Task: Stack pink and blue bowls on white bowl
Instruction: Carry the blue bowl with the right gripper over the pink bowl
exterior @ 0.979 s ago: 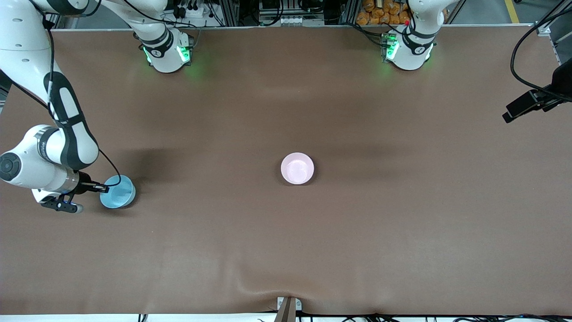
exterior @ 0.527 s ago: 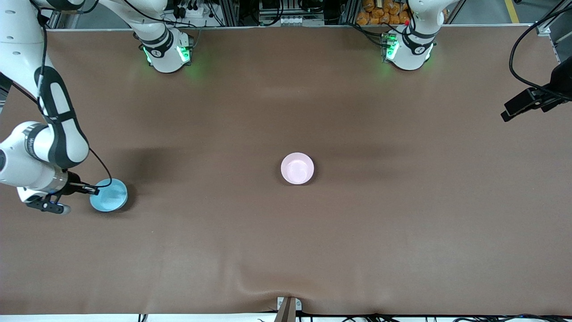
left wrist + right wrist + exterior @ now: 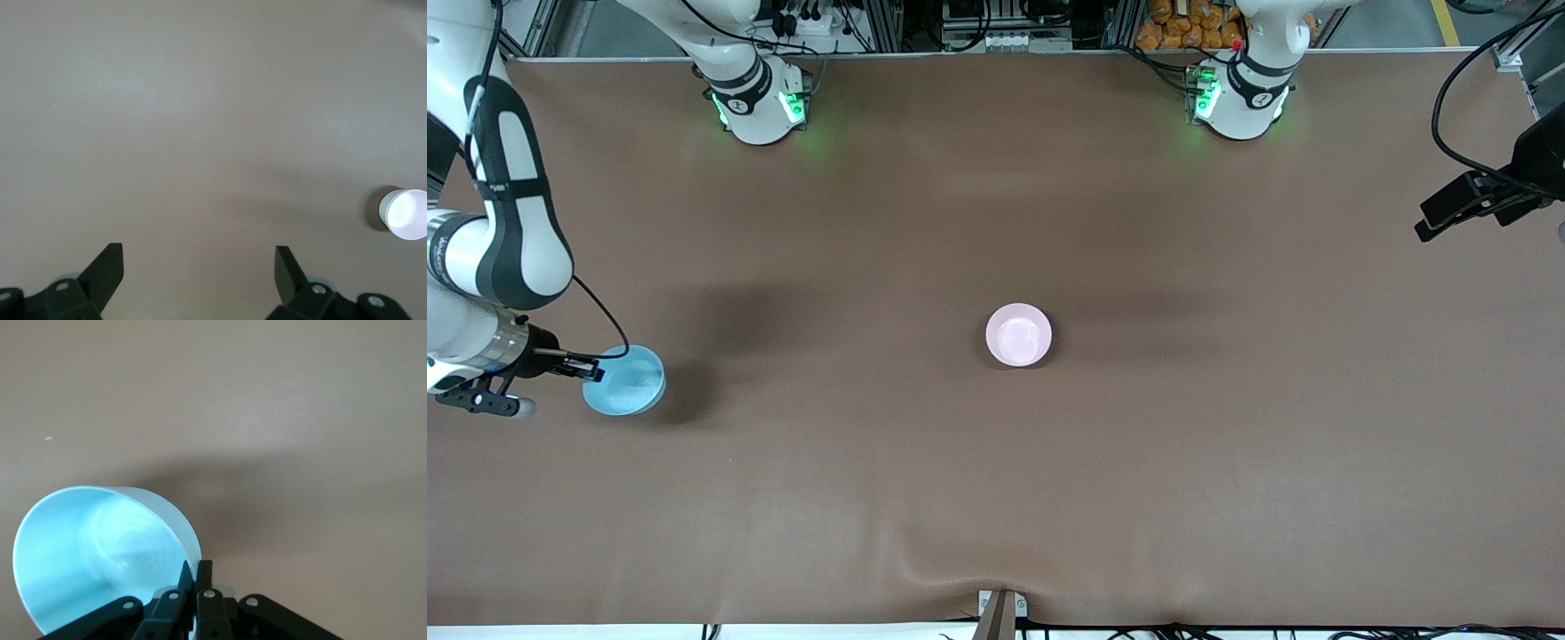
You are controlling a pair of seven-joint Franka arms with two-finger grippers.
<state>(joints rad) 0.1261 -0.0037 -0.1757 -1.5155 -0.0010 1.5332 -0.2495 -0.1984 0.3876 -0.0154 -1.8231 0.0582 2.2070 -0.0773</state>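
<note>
Item 1, blue bowl [image 3: 624, 380]: a small, plain sky-blue bowl, seen raised and tilted over the bench [image 3: 996, 498] at the right arm's end. A shadow is cast on the cloth just beside it. Its rim is pinched by the right end effector [image 3: 594, 368]; in the right wrist view the two fingers are seen pressed together on the bowl's wall [image 3: 113, 560], one inside and one outside.

Item 2, pink bowl [image 3: 1018, 334]: a small, plain pale bowl, set upright on the bench about midway between the two arms' ends, well apart from the blue bowl. In the left wrist view it is seen at the edge of the picture [image 3: 404, 214], appearing almost white under the light. Whether another bowl sits under it cannot be told.

Item 3, left end effector [image 3: 1458, 206]: held up in the air over the left arm's end of the bench, with nothing in its grasp. In the left wrist view its fingers [image 3: 107, 267] are seen spread wide over bare cloth. The left arm is waiting.

Item 4, bench: covered in a brown cloth, with a wrinkle at the edge nearest the front camera. The two arm bases are mounted along the edge farthest from that camera.
</note>
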